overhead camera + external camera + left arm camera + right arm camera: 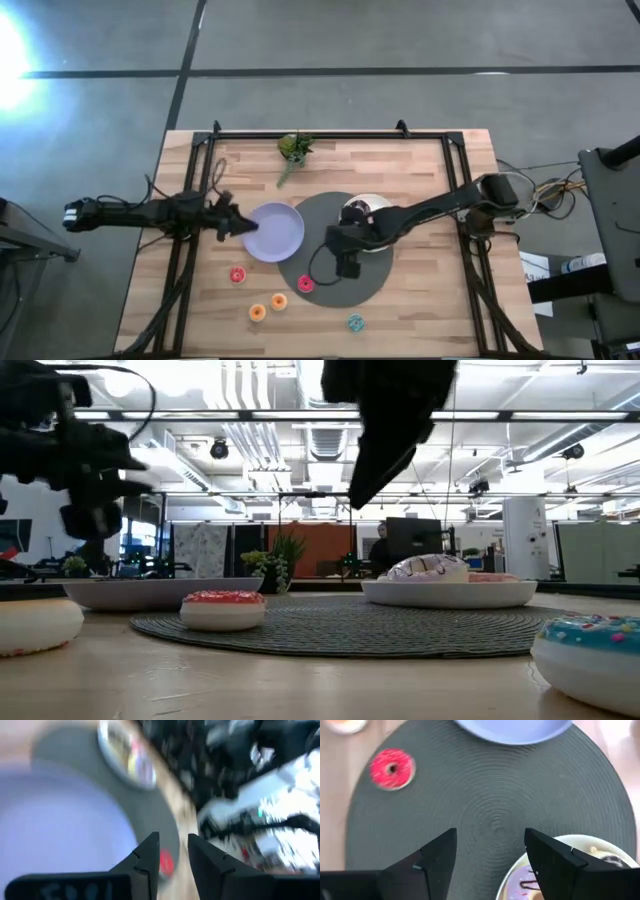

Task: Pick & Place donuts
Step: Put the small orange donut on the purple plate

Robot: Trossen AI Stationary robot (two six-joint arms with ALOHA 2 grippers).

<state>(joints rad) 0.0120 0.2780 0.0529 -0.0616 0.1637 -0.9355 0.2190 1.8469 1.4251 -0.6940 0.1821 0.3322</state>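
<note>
The white plate (372,203) already carries a pink-and-white frosted donut (428,568), with what may be a second one beside it, though the level view is too cluttered to be sure. The rest is still to be moved: a red donut (392,768) lies on the dark round mat (485,815), another red one (237,275) and two orange ones (257,312) sit on the bare wooden surface (420,300), and a teal donut (355,322) lies just off the mat's near edge. The lavender plate (275,232) looks empty.

The right tool (490,852) hovers over the mat beside the white plate, fingers spread wide and holding nothing. The left tool (167,857) sits at the lavender plate's edge, fingers narrowly parted, empty.

No brand, label or readable writing shows on the donuts or plates.
</note>
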